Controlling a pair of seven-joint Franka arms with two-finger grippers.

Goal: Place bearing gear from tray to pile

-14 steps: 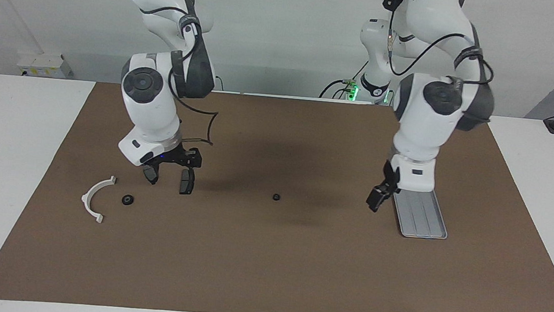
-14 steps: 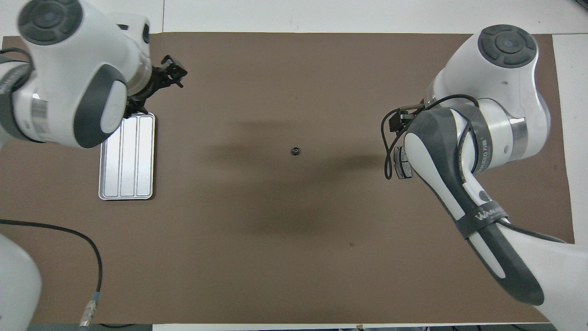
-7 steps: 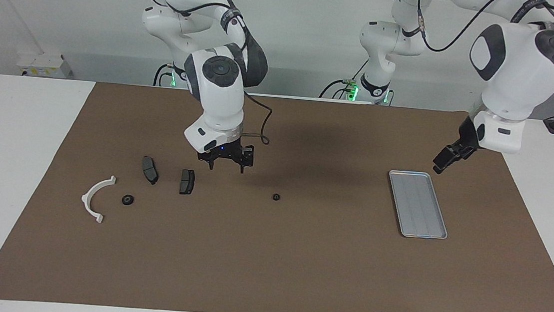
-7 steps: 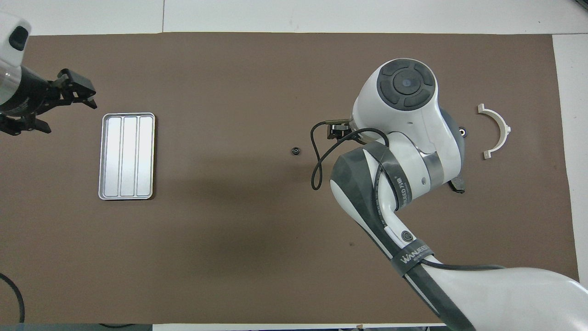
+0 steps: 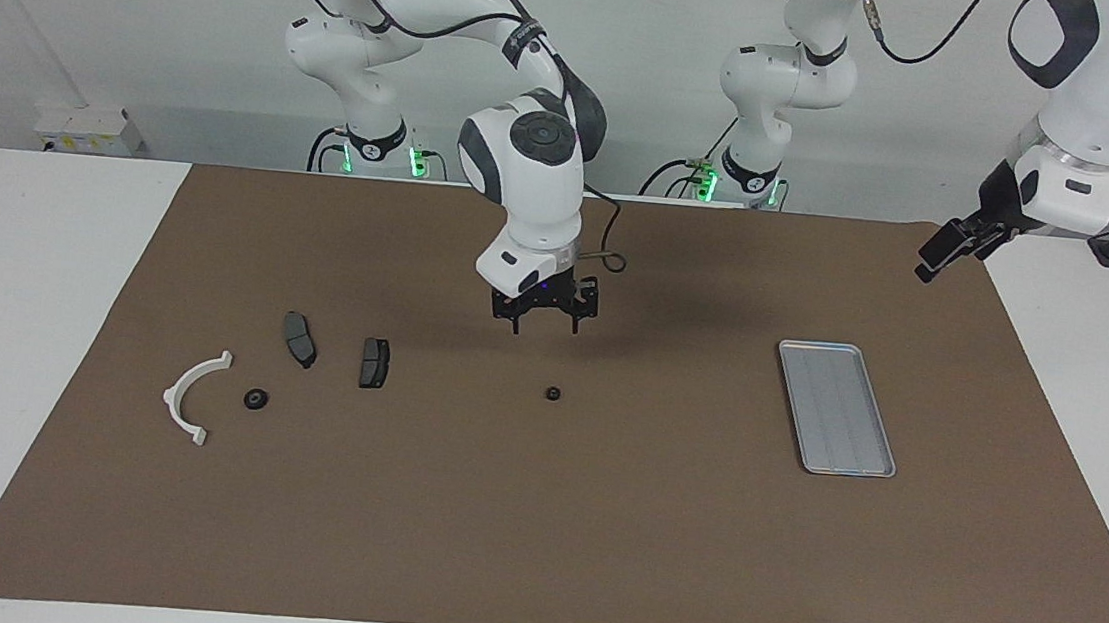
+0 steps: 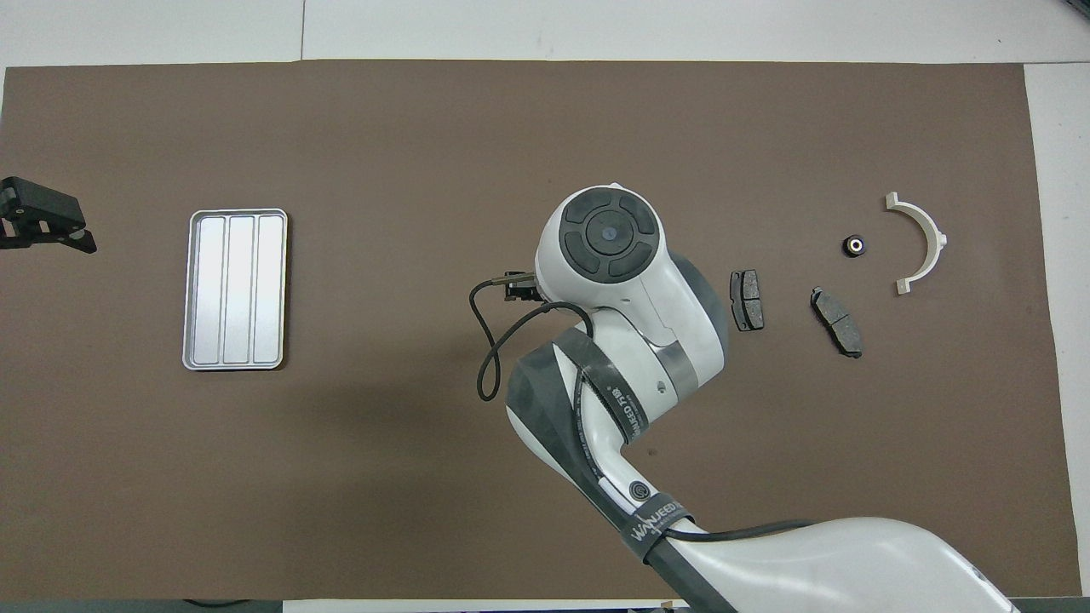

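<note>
the bearing gear (image 5: pixel 554 393) lies on the brown mat (image 5: pixel 534 551) in the middle of the table, well apart from the tray (image 5: pixel 837 409). a second gear (image 5: pixel 256 399) sits beside the white bracket (image 5: pixel 191 394) of the pile, near two dark pads (image 5: pixel 298 339). the right gripper (image 5: pixel 543 323) hangs over the mat close to the middle gear, fingers spread and holding nothing. the left gripper (image 5: pixel 941 255) waits raised at its end of the table, jaws open.
</note>
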